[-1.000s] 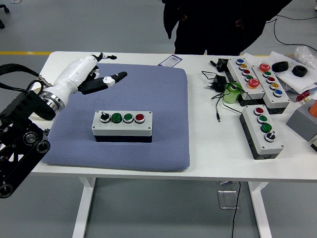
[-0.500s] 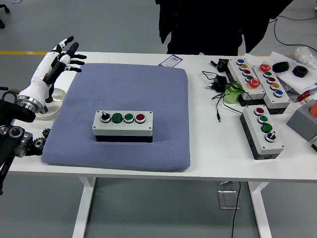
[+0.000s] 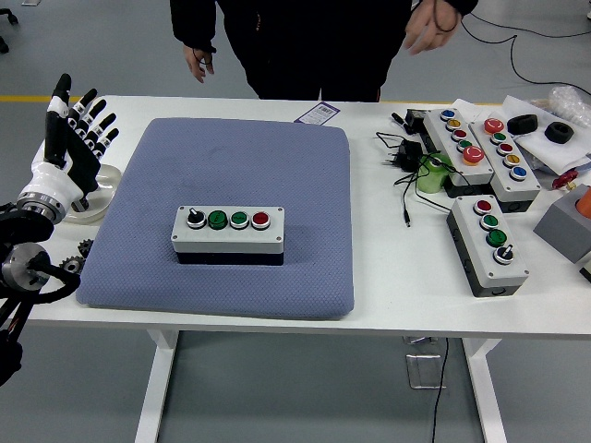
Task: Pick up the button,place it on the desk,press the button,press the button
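A grey button box (image 3: 228,235) with a black knob, two green buttons and a red button lies in the middle of the blue-grey mat (image 3: 231,148). My left hand (image 3: 74,125) is raised at the table's left edge, well left of the box, its white and black fingers spread and holding nothing. The right arm does not show.
Three more button boxes (image 3: 489,242) stand at the right with a green-capped adapter (image 3: 431,172) and black cables (image 3: 403,152). A white round dish (image 3: 99,194) sits under my left hand. A person in black stands at the far side, hands (image 3: 427,26) hanging free.
My left hand has pulled back from over the mat's far left corner to the table's left edge and turned upright. The person has stepped closer, with both hands now in view.
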{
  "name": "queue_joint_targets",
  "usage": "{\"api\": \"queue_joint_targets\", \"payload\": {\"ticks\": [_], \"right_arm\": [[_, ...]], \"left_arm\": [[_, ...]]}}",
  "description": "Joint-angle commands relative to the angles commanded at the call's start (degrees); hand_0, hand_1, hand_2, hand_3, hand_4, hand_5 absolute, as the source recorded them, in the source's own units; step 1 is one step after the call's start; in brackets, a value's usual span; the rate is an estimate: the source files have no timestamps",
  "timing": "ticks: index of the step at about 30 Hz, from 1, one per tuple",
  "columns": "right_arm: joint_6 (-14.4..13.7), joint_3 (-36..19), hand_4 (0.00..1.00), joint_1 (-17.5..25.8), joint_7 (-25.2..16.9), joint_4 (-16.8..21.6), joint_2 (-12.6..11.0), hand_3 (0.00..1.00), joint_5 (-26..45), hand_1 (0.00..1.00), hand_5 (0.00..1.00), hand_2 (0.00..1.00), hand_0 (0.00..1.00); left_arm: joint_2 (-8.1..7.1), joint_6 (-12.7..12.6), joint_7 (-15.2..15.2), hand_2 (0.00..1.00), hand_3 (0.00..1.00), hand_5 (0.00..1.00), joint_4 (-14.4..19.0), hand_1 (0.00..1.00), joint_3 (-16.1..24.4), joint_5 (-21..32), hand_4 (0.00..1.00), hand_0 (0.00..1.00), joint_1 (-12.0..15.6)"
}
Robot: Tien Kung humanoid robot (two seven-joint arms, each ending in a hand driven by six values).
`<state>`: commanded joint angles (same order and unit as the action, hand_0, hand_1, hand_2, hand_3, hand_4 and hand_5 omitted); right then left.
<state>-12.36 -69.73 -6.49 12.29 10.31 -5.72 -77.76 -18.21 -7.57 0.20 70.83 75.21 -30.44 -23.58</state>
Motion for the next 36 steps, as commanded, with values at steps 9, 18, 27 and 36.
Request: {"api": "queue_joint_targets", "payload": {"ticks": [9, 18, 27, 36], "right_arm": [[0.0, 0.0, 0.181, 0.3, 0.0, 0.0, 0.0, 0.581, -0.1, 0.686, 0.128, 0.706, 0.745], [0.0, 0.0, 0.181, 0.4, 0.1, 0.0, 0.0, 0.58, -0.2, 0.687, 0.128, 0.706, 0.745], [0.0, 0.2, 0.18, 0.4, 0.0, 0.0, 0.0, 0.58, 0.1, 0.687, 0.127, 0.706, 0.745], [0.0, 0.4, 0.181, 0.2, 0.0, 0.0, 0.0, 0.58, 0.3, 0.687, 0.128, 0.706, 0.746]], "left_arm": [[-0.04, 0.6, 0.1, 0.998, 0.998, 0.998, 0.2, 0.962, 0.0, 0.5, 0.871, 0.975, 0.3], [-0.15, 1.0, -0.1, 0.998, 0.998, 0.998, 0.1, 0.96, -0.5, 0.9, 0.828, 0.976, 0.4], [-0.33, 0.9, 0.0, 0.998, 0.998, 0.998, 0.2, 0.961, -0.7, 0.8, 0.825, 0.974, 0.5], [-0.34, 0.7, 0.2, 0.998, 0.998, 0.998, 0.7, 0.958, -0.6, 0.7, 0.827, 0.974, 0.3]]}}
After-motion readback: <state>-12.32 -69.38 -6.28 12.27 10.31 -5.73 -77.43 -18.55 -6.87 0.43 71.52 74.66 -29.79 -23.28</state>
